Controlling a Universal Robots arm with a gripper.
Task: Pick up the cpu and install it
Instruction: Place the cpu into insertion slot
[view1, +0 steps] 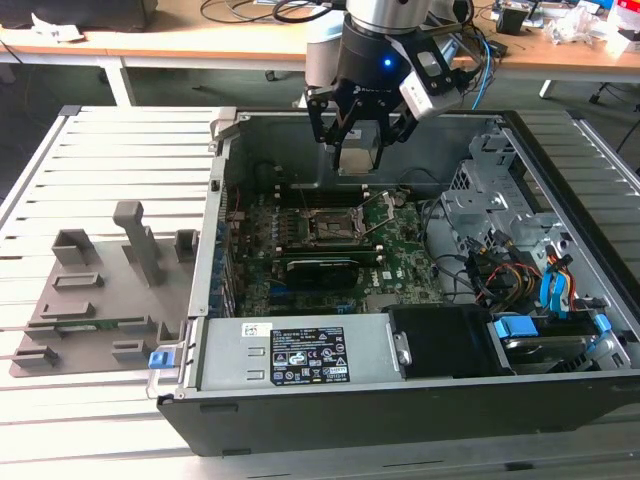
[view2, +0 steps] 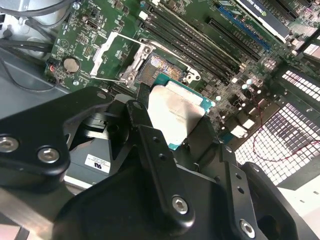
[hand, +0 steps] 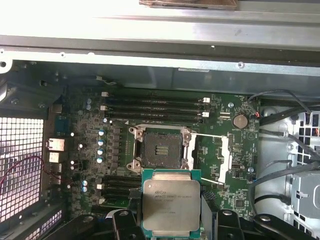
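My gripper (view1: 358, 150) hangs inside the open computer case (view1: 300, 350), shut on the cpu (view1: 358, 157), a thin square chip with a pale silver top. Both wrist views show the cpu (hand: 171, 205) (view2: 175, 112) clamped by its edges between the black fingers, level and above the board. The empty black socket (hand: 160, 150) (view2: 162, 67) lies on the green motherboard (view1: 400, 260) just beyond the chip. Its metal load plate (hand: 220, 157) (view2: 120, 50) is swung open to one side. In the exterior view the socket (view1: 330, 225) sits below and slightly toward the exterior view's left of the gripper.
Memory slots (hand: 155, 107) run along the socket. A drive cage (view1: 500, 200) and loose cables (view1: 500, 275) fill the case toward the exterior view's right. Grey moulded holder blocks (view1: 100, 290) stand on the slatted table (view1: 60, 200) outside the case.
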